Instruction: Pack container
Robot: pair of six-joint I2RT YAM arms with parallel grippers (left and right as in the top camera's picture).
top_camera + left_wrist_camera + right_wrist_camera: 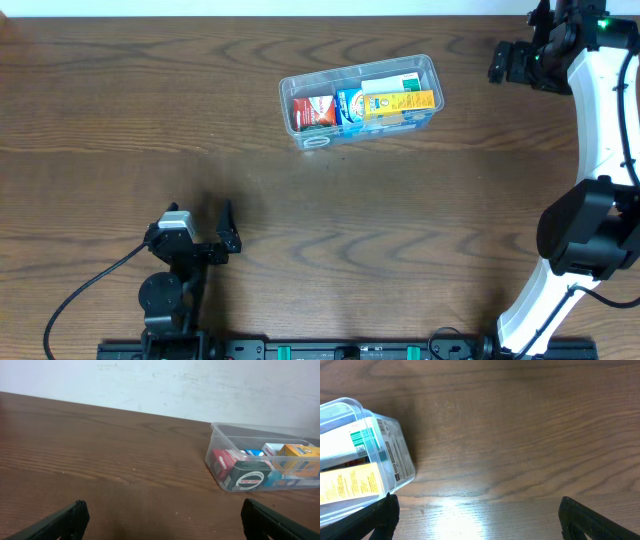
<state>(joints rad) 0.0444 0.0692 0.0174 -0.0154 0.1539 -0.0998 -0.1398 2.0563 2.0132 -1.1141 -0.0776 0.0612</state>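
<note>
Containers: one clear container (355, 69), at one o'clock on the table (400, 220).
Small boxes: at least five were visible inside it: a red box (313, 111), a dark green box, a blue box (349, 106), a yellow box (402, 103) and a white-and-green box (388, 86).
Grippers: two, the left gripper (229, 230) at eight o'clock and the right gripper (497, 62) at two o'clock.

Left arm (165, 290) and left gripper (230, 230), black, with grey wrist block (175, 220) and trailing black cable (100, 275); right arm (600, 110), white links between black joints, green light (603, 22) glowing.
</note>
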